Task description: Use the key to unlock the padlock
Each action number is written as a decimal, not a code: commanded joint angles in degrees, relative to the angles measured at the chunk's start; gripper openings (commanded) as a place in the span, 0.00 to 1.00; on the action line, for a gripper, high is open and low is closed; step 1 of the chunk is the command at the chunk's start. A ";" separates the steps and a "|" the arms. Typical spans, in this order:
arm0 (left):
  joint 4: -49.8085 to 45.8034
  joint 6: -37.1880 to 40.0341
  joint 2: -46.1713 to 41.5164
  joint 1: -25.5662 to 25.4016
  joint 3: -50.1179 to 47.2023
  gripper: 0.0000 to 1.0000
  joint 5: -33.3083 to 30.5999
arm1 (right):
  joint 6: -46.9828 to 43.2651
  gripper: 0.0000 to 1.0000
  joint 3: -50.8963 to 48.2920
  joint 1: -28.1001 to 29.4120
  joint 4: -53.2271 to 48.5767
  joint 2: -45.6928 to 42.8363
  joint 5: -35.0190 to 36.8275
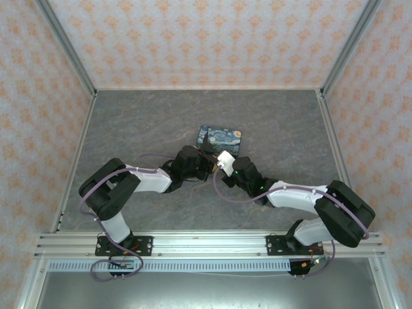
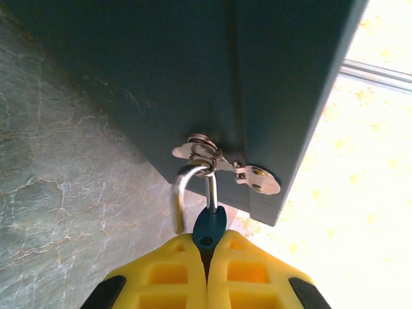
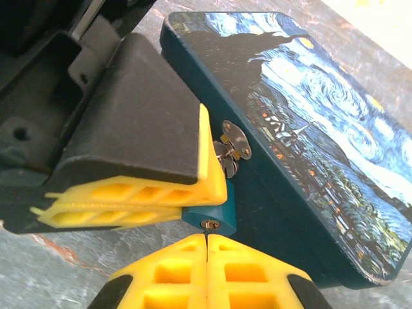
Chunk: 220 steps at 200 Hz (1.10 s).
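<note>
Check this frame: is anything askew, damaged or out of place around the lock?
Only the padlock's open shackle stands out. The tin box lies flat with its lid shut. The padlock hangs through the hasp, clamped by the left gripper. The right gripper is shut right at its keyhole. Whatever it pinches is hidden.

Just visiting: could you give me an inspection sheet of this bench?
Surface: grey marbled table.
Job's things: teal padlock, its shackle through the hasp of the painted tin box; key not clearly seen.
Clutter: nothing seen.
Grippers: left gripper shut on the padlock; right gripper shut, tips at the padlock's underside.
Cables: purple cables loop along both arms.
Surroundings: patterned walls, metal frame.
</note>
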 commanded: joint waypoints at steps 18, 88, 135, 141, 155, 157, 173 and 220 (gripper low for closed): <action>1.58 0.06 -0.22 -0.36 0.49 0.00 0.31 | 9.67 0.00 1.16 -0.55 1.82 0.40 -3.10; -1.24 2.13 0.02 -0.17 -0.65 0.22 -1.17 | 22.47 0.00 -0.07 -1.26 3.24 2.83 -8.52; -2.36 2.98 -1.13 0.59 -4.00 0.34 -2.24 | 35.21 0.00 -2.75 -1.69 9.25 5.39 -11.21; -2.76 3.24 -1.66 0.74 -4.46 0.36 -2.51 | 37.07 0.00 -3.33 -1.90 10.46 5.54 -11.62; -4.29 4.15 -3.26 1.20 -5.49 0.41 -3.13 | 41.56 0.00 -4.97 -2.60 14.26 5.60 -12.19; -4.51 4.33 -3.48 1.27 -5.60 0.42 -3.27 | 42.28 0.00 -5.19 -2.72 14.74 5.66 -12.27; -7.09 5.95 -5.99 1.99 -6.40 0.51 -4.38 | 46.05 0.00 -6.47 -3.60 17.64 5.60 -13.83; -20.52 14.16 -15.30 4.77 -5.17 0.67 -7.82 | 58.59 0.00 -7.53 -7.05 18.81 6.94 -20.52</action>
